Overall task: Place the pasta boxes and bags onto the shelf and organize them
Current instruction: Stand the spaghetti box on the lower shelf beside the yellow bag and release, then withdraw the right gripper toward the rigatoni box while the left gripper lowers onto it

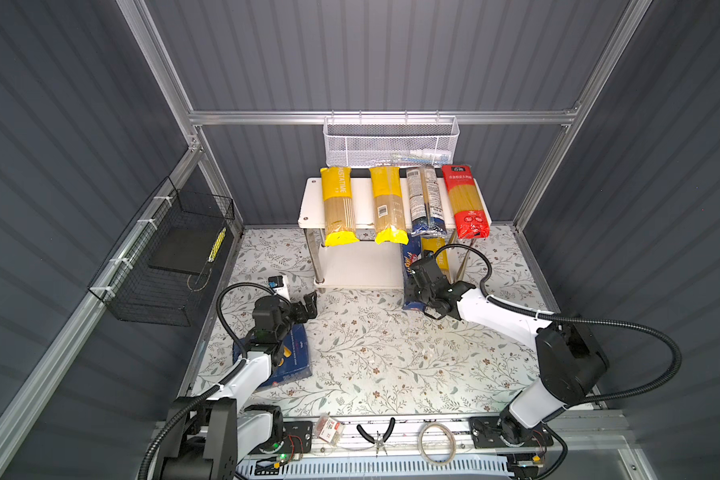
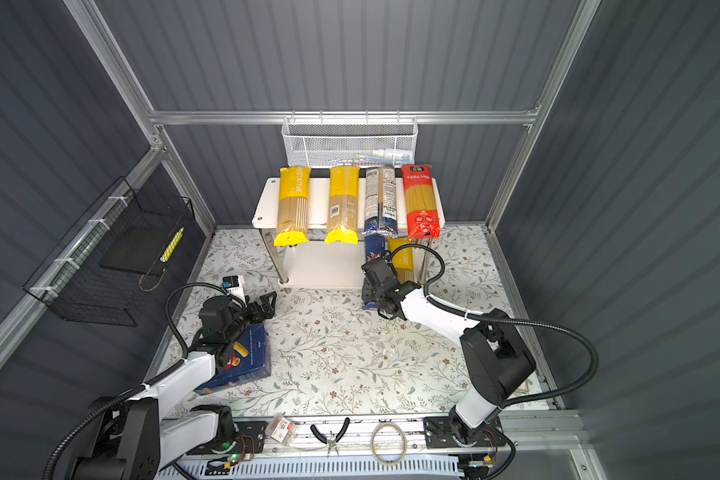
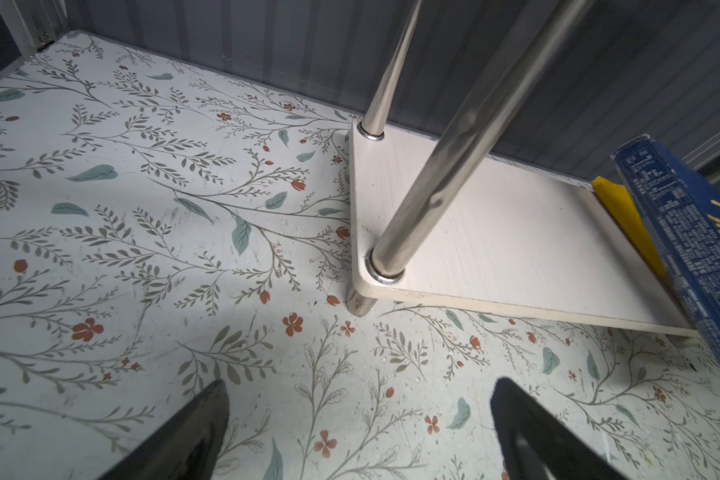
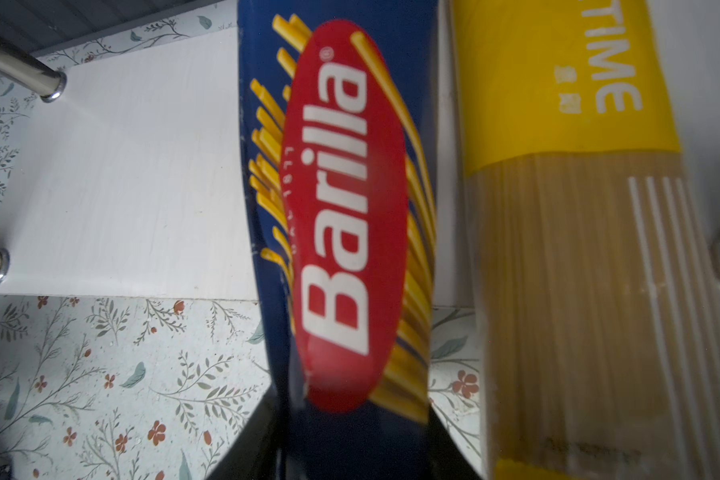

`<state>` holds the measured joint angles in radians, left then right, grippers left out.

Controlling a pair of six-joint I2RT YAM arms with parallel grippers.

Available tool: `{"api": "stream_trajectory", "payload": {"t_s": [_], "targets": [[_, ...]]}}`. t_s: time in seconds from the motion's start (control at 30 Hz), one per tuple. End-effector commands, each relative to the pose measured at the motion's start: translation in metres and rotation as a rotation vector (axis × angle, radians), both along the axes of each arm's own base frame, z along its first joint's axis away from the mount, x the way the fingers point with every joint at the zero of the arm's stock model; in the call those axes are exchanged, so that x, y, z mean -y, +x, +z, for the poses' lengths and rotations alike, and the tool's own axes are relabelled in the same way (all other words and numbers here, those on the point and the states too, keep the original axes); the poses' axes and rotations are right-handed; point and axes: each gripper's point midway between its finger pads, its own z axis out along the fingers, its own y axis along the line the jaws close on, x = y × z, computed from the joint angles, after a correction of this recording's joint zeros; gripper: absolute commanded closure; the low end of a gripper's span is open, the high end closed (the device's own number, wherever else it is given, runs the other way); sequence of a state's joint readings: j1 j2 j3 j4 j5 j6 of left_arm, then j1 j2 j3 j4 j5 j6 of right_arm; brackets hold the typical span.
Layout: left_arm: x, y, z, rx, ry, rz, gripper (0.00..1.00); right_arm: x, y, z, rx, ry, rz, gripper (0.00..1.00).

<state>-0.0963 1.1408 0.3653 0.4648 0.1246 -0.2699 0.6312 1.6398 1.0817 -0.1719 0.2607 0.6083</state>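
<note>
A white two-level shelf [image 1: 360, 199] stands at the back. Two yellow pasta bags [image 1: 337, 203], a dark bag [image 1: 425, 199] and a red bag [image 1: 466, 201] lie across its top. My right gripper [image 4: 352, 432] is shut on the near end of a blue Barilla spaghetti box [image 4: 341, 208]. That box [image 1: 410, 257] reaches onto the lower level beside a yellow bag [image 4: 578, 249]. My left gripper [image 3: 360, 382] hangs open and empty over the floor by the shelf's front left leg [image 3: 416, 208]. A second blue pasta box [image 1: 296, 357] lies flat under my left arm.
A white mesh basket [image 1: 391, 141] hangs on the back rail above the shelf. A black wire basket [image 1: 171, 257] is fixed to the left wall. A small white camera mount is fixed to my left arm near the gripper. Pliers [image 1: 377, 434] and a cable coil lie on the front rail.
</note>
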Motion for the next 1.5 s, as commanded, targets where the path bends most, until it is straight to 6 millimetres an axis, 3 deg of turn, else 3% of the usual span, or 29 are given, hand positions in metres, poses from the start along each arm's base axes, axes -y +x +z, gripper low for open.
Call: {"api": "stream_trajectory", "payload": {"t_s": [0.0, 0.43, 0.7, 0.83, 1.07, 1.3, 1.47], "targets": [[-0.001, 0.000, 0.005, 0.016, 0.010, 0.000, 0.01, -0.012, 0.036, 0.060, 0.193, 0.092, -0.025, 0.60], [-0.003, -0.001, 0.005, 0.020, 0.010, 0.009, 0.01, -0.004, 0.049, 0.040, 0.151, 0.092, -0.074, 0.41], [-0.004, -0.001, 0.005, 0.016, 0.010, 0.014, 0.01, 0.004, 0.031, 0.046, 0.138, 0.094, -0.069, 0.33], [-0.005, -0.001, 0.004, 0.011, 0.014, 0.017, 0.01, 0.009, 0.009, 0.042, 0.118, 0.101, -0.056, 0.31], [-0.005, -0.006, 0.013, 0.033, 0.017, 0.013, 0.01, -0.004, -0.040, 0.041, 0.079, 0.058, 0.043, 0.22], [-0.002, -0.008, 0.018, -0.006, 0.004, 0.005, 0.01, -0.028, -0.108, 0.033, 0.021, 0.168, 0.223, 0.19], [-0.018, -0.017, 0.032, -0.056, 0.007, 0.107, 0.01, -0.054, -0.157, 0.017, 0.003, 0.151, 0.354, 0.17]]}}
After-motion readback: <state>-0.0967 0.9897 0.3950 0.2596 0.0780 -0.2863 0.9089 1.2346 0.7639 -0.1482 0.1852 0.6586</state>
